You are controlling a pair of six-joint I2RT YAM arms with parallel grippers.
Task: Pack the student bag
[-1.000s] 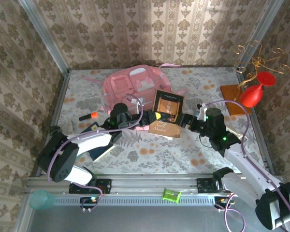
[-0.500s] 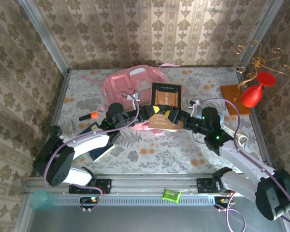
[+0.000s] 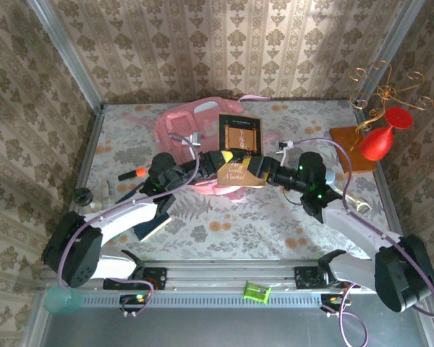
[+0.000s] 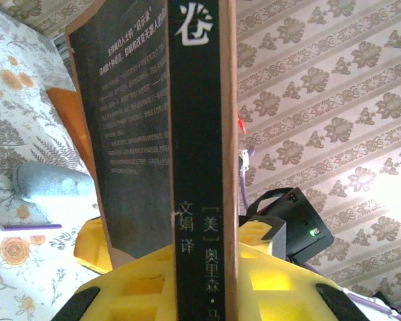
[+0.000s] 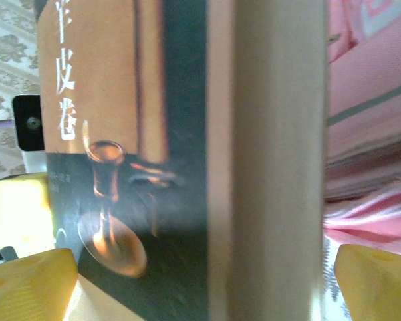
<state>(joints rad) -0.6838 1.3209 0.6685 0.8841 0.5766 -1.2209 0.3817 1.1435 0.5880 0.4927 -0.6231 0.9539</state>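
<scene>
Pinching the dark book (image 3: 240, 135) upright near the pink student bag (image 3: 182, 126) at the far middle of the bench (image 3: 289, 225), your left fingers (image 4: 137, 284) risk dropping it if they release before the spread right fingers (image 5: 30, 277) close.

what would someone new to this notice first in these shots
A dark book stands upright mid-table, clamped by the left gripper, and the right gripper straddles it, jaws open. Just behind lies the big pink student bag. At the table's right edge, a bright red vase sits by a gold wire stand.
</scene>
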